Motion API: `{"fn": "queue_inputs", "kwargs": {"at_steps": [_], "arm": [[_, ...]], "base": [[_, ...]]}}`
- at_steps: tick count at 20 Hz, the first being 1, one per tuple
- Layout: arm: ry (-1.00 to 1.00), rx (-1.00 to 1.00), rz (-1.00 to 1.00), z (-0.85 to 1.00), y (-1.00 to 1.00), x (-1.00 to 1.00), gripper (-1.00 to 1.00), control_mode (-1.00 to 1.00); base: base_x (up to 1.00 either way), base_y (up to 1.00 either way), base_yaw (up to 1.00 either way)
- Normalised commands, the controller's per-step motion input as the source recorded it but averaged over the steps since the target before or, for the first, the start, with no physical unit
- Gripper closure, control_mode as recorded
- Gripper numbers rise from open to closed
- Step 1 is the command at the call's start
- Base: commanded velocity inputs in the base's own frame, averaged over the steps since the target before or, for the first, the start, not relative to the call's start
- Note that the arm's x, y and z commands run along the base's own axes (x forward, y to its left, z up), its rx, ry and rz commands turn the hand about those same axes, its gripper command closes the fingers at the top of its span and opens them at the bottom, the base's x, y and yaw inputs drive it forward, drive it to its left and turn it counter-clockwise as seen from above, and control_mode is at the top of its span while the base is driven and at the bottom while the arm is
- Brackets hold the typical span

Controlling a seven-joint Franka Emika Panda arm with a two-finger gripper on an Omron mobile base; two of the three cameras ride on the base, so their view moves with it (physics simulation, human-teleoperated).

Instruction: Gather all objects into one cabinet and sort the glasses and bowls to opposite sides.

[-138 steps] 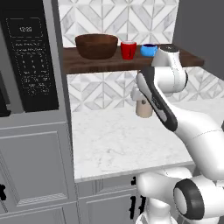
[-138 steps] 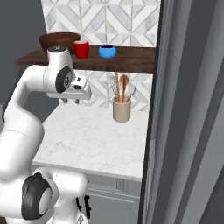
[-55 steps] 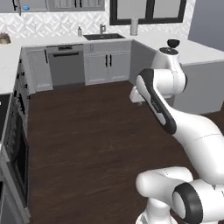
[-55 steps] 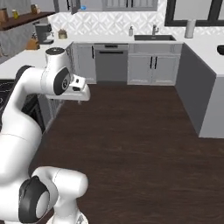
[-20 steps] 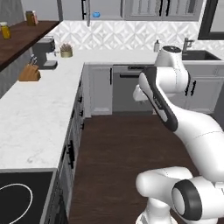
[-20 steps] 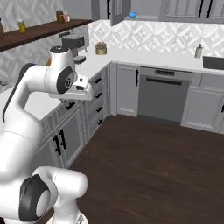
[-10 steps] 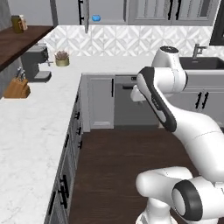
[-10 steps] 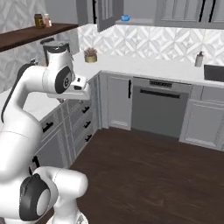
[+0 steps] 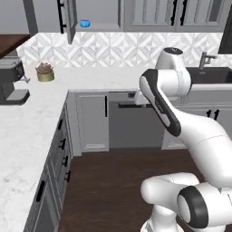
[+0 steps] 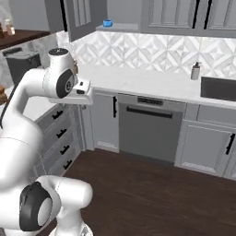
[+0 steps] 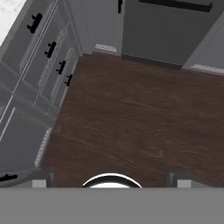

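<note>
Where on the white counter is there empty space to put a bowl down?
The white counter is bare between the potted succulent and the sink, and along the near left run below the coffee machine. It gets crowded in the corner around those two.

- A home kitchen, rendered.
- White marble-look counter [image 9: 27,122] running round a corner, grey base cabinets [image 9: 93,122] with black bar handles below.
- Built-in dishwasher [image 10: 148,129], sink with faucet [image 9: 205,60].
- Patterned tile backsplash [image 9: 108,49], grey wall cabinets [image 10: 184,16] above.
- Dark wood plank floor [image 11: 131,127].
- Coffee machine [image 9: 11,81], potted succulent [image 9: 45,71]; probably a soap bottle [image 10: 196,71], too small to be sure.
</note>
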Motion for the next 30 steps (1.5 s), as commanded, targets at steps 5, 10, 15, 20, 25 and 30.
{"fn": "queue_inputs", "kwargs": {"at_steps": [5,10,15,20,25,30], "arm": [[0.00,0.00,0.00,0.00,0.00,0.00,-1.00,1.00],[0.00,0.00,0.00,0.00,0.00,0.00,-1.00,1.00],[0.00,0.00,0.00,0.00,0.00,0.00,-1.00,1.00],[0.00,0.00,0.00,0.00,0.00,0.00,-1.00,1.00],[0.00,0.00,0.00,0.00,0.00,0.00,-1.00,1.00],[0.00,0.00,0.00,0.00,0.00,0.00,-1.00,1.00]], "base": [[0.99,-0.12,-0.01],[1.00,-0.04,0.00],[1.00,-0.15,0.00],[1.00,0.00,0.00],[0.95,0.02,0.00],[0.67,0.62,-0.07]]}}
